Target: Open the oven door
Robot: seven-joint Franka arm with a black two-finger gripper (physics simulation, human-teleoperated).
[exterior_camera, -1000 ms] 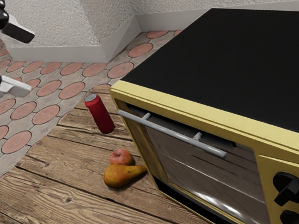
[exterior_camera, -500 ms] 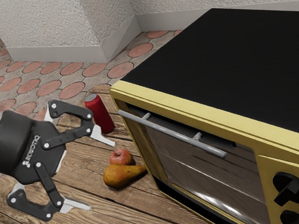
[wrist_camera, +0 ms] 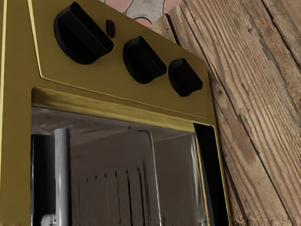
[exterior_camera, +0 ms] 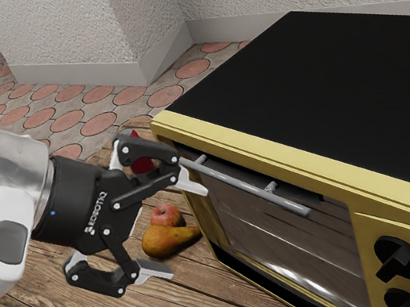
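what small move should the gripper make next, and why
Probably ease the gripper, fingers kept apart, toward the handle and line it up so the bar comes between them. The fingers stand open with nothing gripped, and the oven door looks shut, its handle running across the top of the glass.

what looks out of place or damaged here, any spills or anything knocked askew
Nothing stands out: the oven door looks shut and undamaged, and the apple and pear lie unspoiled beside it. The red can is mostly hidden behind my gripper, so I can't fully judge it.
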